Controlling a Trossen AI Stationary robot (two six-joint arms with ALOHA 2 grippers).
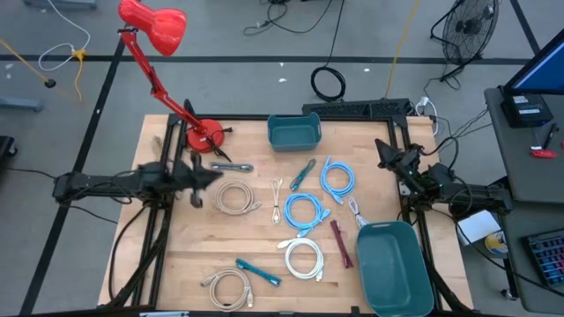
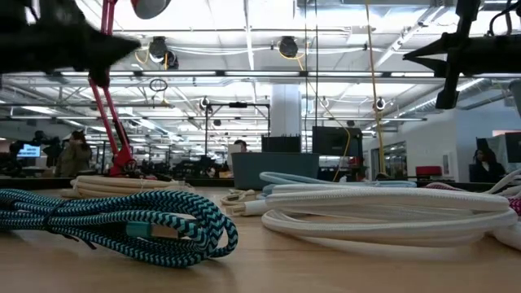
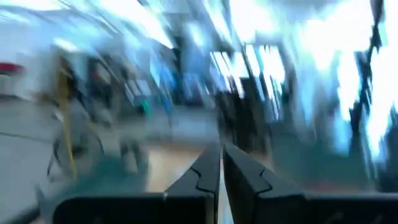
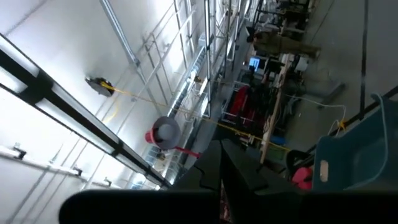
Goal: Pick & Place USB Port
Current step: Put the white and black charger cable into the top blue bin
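Observation:
Several coiled USB cables lie flat on the wooden table (image 1: pixel 176 255): two beige coils (image 1: pixel 233 198), two blue coils (image 1: pixel 337 179) (image 1: pixel 304 211), a white coil (image 1: pixel 303 259) and a teal braided one (image 2: pixel 122 220) near the front. My left gripper (image 1: pixel 207 174) hangs shut above the table's left side, by the far beige coil, with nothing between its fingers (image 3: pixel 205 174). My right gripper (image 1: pixel 385 151) is shut and raised over the table's right side, holding nothing; it points slantwise up toward the ceiling (image 4: pixel 221 168).
A small teal bin (image 1: pixel 293 132) stands at the far middle, a larger teal bin (image 1: pixel 394 269) at the near right corner. A red desk lamp (image 1: pixel 203 135) stands at the far left. A maroon cable (image 1: pixel 341 242) and a teal cable (image 1: pixel 302 174) lie between the coils.

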